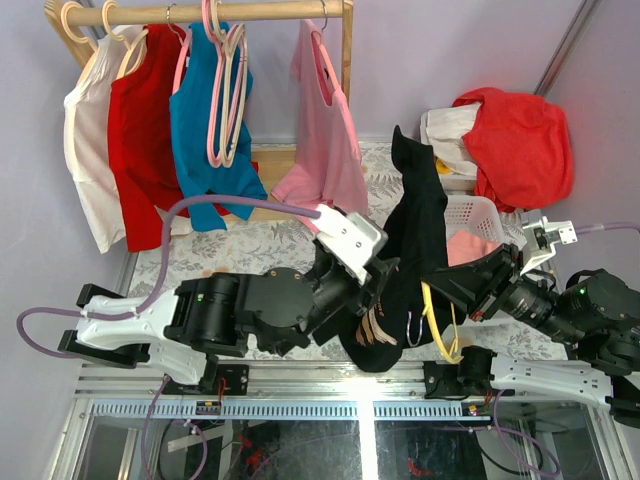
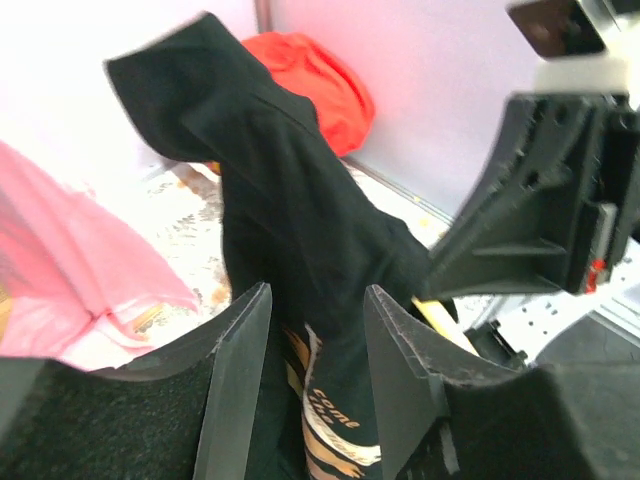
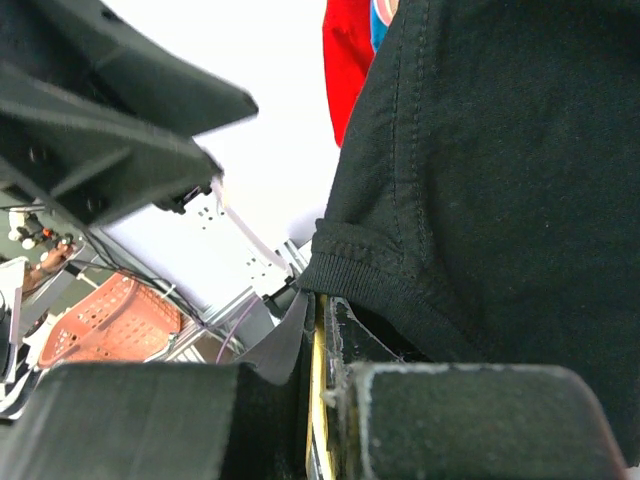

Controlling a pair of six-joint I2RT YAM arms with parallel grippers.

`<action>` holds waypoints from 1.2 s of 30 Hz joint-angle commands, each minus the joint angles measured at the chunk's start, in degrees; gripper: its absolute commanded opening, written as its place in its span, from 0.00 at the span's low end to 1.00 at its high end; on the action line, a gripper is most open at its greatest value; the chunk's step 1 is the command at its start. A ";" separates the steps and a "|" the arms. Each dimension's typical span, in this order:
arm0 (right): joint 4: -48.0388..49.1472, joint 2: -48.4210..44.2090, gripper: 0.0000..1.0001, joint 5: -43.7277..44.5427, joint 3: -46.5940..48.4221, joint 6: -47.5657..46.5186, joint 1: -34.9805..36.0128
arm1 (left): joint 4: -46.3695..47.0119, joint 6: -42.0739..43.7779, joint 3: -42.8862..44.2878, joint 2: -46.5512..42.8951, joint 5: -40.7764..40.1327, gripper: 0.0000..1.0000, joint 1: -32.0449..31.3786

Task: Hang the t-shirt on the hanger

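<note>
a: top external view: the t-shirt (image 1: 415,220) hangs as a dark column over the middle of the table (image 1: 260,245), between the two arms, its top end toward the far side. where is the hanger?
b: the hanger (image 1: 437,325) shows just right of the cloth, on the near side. the right gripper (image 3: 318,322) is pressed together on its thin yellow bar, with the ribbed collar lying right against the fingers.
a: and the left gripper (image 2: 317,295)?
b: spread apart, one finger on each side of the printed chest, not squeezing it.
a: how will it handle?
b: i judge it light, limp and stretchy. it sags and bunches wherever nothing supports it. the hanger is stiff but thin, likely to twist. the best hold looks like the collar or shoulder seam, where the cloth is doubled.
</note>
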 commanded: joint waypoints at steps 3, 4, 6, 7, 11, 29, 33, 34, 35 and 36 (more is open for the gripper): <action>5.13 -0.16 0.00 -5.31 -0.13 -1.48 -0.18 | 9.25 1.79 -0.28 -2.37 -12.06 0.48 -36.23; 5.55 0.04 0.00 -5.90 -0.36 -1.44 -0.18 | 11.00 1.75 -1.59 -3.21 -12.55 0.52 -35.22; 6.22 0.74 0.00 -7.48 -0.61 -1.49 -0.18 | 10.89 0.92 -3.12 -4.27 -11.15 0.76 -32.37; 6.41 1.21 0.00 -8.46 -0.49 -1.51 -0.18 | 9.72 0.77 -3.34 -4.38 -10.00 0.79 -30.72; 5.14 3.92 0.00 -13.43 1.87 -1.37 -0.18 | 0.78 1.63 -1.93 -4.70 -9.63 0.83 -27.18; 4.52 6.04 0.00 -15.58 -0.20 -1.23 -0.17 | 0.20 -16.60 -7.70 -11.88 -12.06 0.80 -27.06; 7.52 7.29 0.00 -15.11 -1.62 -1.55 -0.18 | 5.08 -21.05 -12.49 -12.90 -9.60 0.80 -21.66; 8.26 7.64 0.00 -15.14 -1.73 -1.67 -0.18 | 5.63 -22.41 -13.51 -13.21 -8.23 0.79 -19.89; 8.88 7.90 0.00 -15.34 -1.89 -1.74 -0.18 | 6.38 -23.37 -14.84 -13.62 -7.26 0.79 -18.11; 9.35 8.14 0.00 -15.34 -1.93 -1.85 -0.18 | 7.20 -24.16 -16.04 -14.08 -6.13 0.79 -16.39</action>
